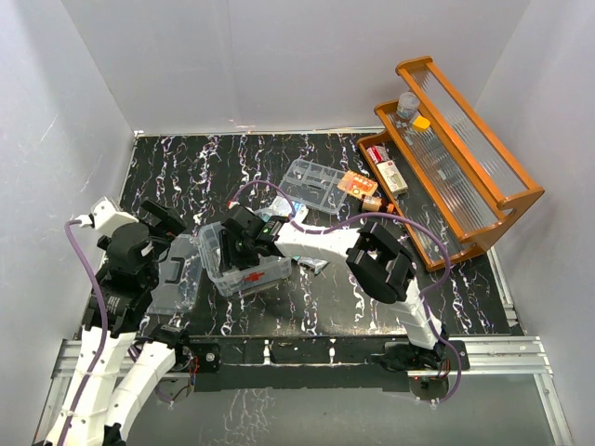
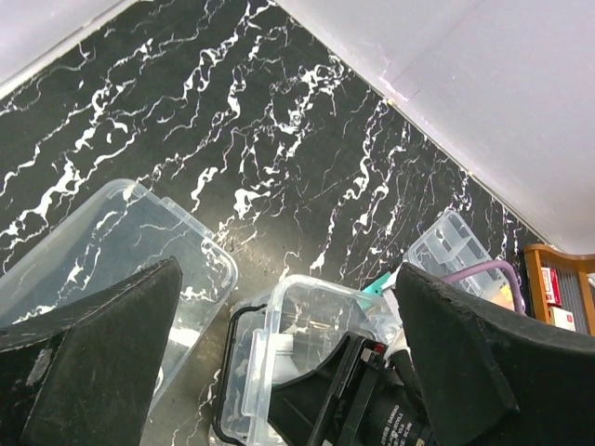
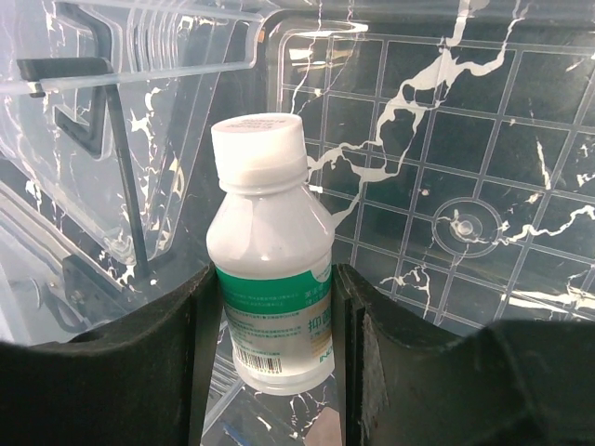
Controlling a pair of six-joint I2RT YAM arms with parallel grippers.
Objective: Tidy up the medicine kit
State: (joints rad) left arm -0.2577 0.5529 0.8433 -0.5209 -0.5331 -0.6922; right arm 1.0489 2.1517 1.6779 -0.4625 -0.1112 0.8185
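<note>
The medicine kit (image 1: pixel 251 274), a clear plastic box with a small red mark on its front, stands open left of the table's middle. Its clear lid (image 1: pixel 177 277) lies flat beside it on the left. My right gripper (image 1: pixel 240 246) reaches down into the box. In the right wrist view it (image 3: pixel 274 316) is shut on a white bottle (image 3: pixel 268 251) with a green label, held upright above the box's gridded floor (image 3: pixel 465 177). My left gripper (image 2: pixel 288 362) hangs open above the lid's back edge, holding nothing.
An orange-brown wooden rack (image 1: pixel 465 158) stands at the right with a bottle (image 1: pixel 407 105) and small boxes (image 1: pixel 386 169) on it. A clear divider tray (image 1: pixel 313 183) and an orange packet (image 1: pixel 357 183) lie behind the kit. White walls close three sides.
</note>
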